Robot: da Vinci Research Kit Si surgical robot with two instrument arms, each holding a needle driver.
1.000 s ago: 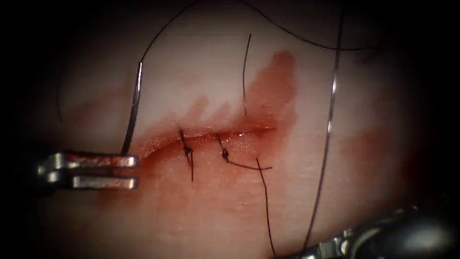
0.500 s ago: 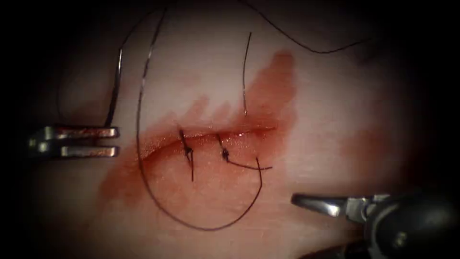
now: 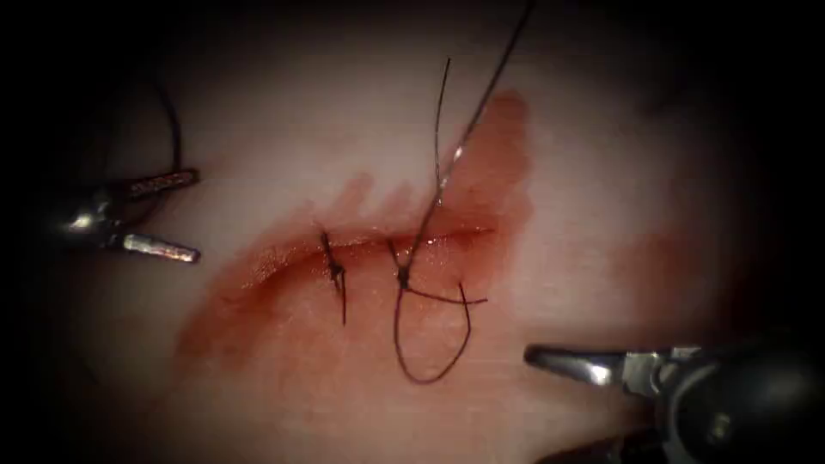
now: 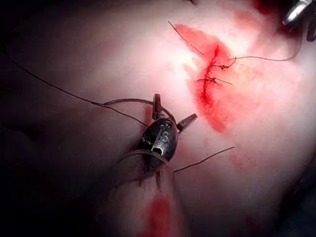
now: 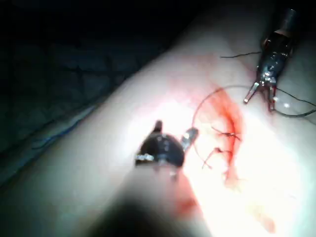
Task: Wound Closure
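While open-jawed, left end effector [image 3: 197, 216] level.

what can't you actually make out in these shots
- Needle: the left wrist view shows it beside the open left tool, but whether a jaw touches it is too small to tell.
- Thread: it is cut off by the endoscope view's top edge, so where it leads is unknown.
- Right tool: it is blurred in the right wrist view, so whether it holds anything thin is unclear.
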